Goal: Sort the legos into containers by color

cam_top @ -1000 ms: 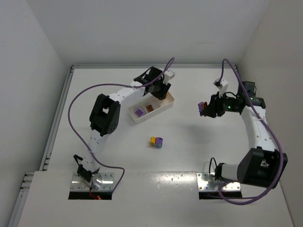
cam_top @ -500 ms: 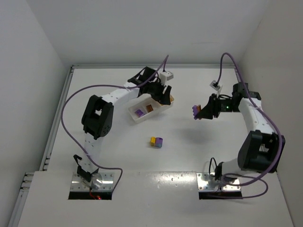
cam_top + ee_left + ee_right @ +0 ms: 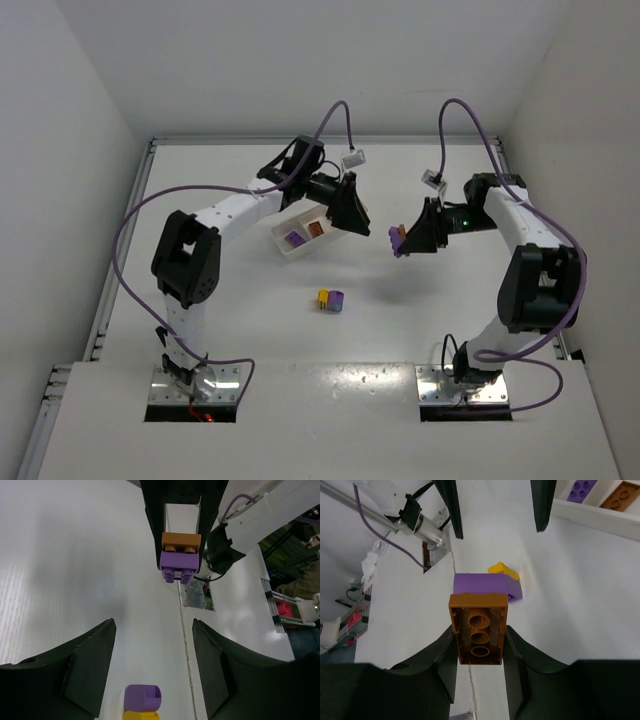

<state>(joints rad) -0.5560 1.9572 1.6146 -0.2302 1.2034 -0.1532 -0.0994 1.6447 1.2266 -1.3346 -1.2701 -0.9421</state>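
1. The white tray [image 3: 285,243] lies at the far left of the middle of the table [image 3: 230,330], set at a slant; a loose purple brick [image 3: 293,239] lies in its nearest compartment and an orange brick [image 3: 315,229] in the next one; my own arm hides the third compartment from above, so I cannot tell what is in it.
2. My left claw [image 3: 355,215] hangs at the right end of the tray; in its wrist camera the two fingers [image 3: 90,670] stand spread apart, and nothing is between them.
3. A yellow and purple pair [image 3: 331,300] lies on the bare table, nearer to my bases, well apart from the tray; the two bricks touch each other, yellow at the left and purple at the right.
4. My right claw [image 3: 410,238] is raised above the table, to the right of the left claw and facing it; it pinches an orange and purple stack [image 3: 399,240]; from its wrist camera I see only the hollow underside of the orange part [image 3: 479,636], pressed between both fingers.
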